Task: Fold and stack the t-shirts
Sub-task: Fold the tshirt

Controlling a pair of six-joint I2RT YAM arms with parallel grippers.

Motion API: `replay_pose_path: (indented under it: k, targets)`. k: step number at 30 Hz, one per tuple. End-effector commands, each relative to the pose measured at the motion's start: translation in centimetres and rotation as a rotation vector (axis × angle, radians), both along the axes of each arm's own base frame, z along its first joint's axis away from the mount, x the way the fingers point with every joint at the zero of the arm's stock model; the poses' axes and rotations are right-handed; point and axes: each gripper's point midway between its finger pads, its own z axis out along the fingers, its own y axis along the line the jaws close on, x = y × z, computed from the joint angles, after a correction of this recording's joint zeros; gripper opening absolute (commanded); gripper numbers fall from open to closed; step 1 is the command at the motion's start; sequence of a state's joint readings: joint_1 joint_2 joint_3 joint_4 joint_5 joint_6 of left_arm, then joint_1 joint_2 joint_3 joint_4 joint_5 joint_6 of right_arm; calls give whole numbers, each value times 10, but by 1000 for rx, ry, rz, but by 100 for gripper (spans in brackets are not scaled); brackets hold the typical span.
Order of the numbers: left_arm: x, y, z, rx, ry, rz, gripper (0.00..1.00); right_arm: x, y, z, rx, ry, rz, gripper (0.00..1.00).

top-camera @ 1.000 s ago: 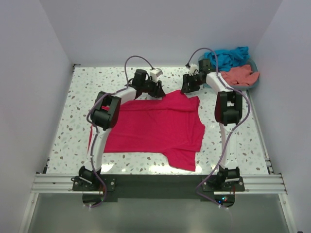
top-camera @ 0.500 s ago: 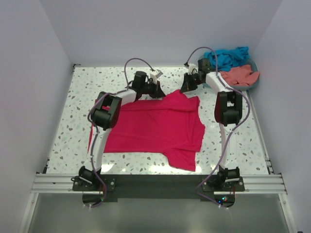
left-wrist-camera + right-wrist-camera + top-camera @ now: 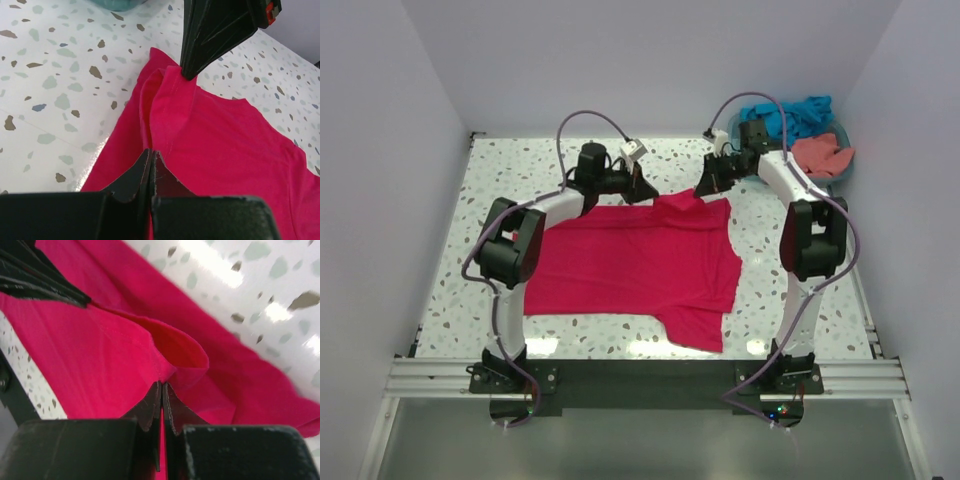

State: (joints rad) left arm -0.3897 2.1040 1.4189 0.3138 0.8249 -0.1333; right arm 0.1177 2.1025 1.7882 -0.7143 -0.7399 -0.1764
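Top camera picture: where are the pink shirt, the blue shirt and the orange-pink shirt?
pink t-shirt [image 3: 640, 265], top view, middle of its flat body.
blue t-shirt [image 3: 798, 112], top view, middle of the crumpled heap.
salmon t-shirt [image 3: 820, 153], top view, middle of the crumpled heap.

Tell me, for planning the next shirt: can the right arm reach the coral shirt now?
Probably not yet: the right gripper is shut on the crimson shirt, though the coral shirt lies uncovered in the basket nearby.

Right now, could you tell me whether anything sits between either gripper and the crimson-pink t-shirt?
Nothing visible does: the left gripper and the right gripper are each shut on the far edge of the crimson-pink t-shirt, close beside each other.
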Motion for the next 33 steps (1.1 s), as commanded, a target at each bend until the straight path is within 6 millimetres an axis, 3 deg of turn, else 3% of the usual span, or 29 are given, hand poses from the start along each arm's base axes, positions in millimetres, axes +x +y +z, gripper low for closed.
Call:
replay_pose_path:
  k: [1, 3, 11, 16, 21, 22, 24, 25, 28, 30, 31, 33]
  targets:
    - [-28, -2, 14, -3, -86, -98, 0, -36, -2, 8, -2, -13, 106, 0]
    - [-45, -1, 2, 22, -64, -126, 0, -48, -4, 9, -16, -19, 135, 0]
    - [-97, 3, -39, 122, -52, -216, 0, -102, -17, -17, -68, 54, 250, 0]
    - [-108, 3, -48, 140, -41, -233, 0, -132, -20, -27, -79, 84, 309, 0]
    - [-117, 3, -54, 169, -52, -272, 0, -149, -21, -35, -103, 102, 361, 0]
    - [-118, 2, -53, 171, -57, -282, 0, -154, -21, -36, -109, 106, 385, 3]
    - [-126, 4, -57, 191, -62, -330, 0, -159, -21, -35, -111, 109, 411, 18]
    - [-135, 8, -58, 212, -18, -361, 17, -166, -22, -35, -114, 124, 446, 33]
    - [-154, 18, -43, 222, -32, -469, 41, -175, -25, -23, -122, 133, 505, 53]
    - [-147, 34, -18, 196, -58, -438, 44, -166, -25, -9, -130, 106, 499, 57]
    - [-136, 57, -10, 184, -26, -385, 45, -161, -24, -5, -133, 95, 485, 56]
    - [-115, 81, 15, 172, -47, -315, 45, -137, -17, 6, -131, 48, 412, 56]
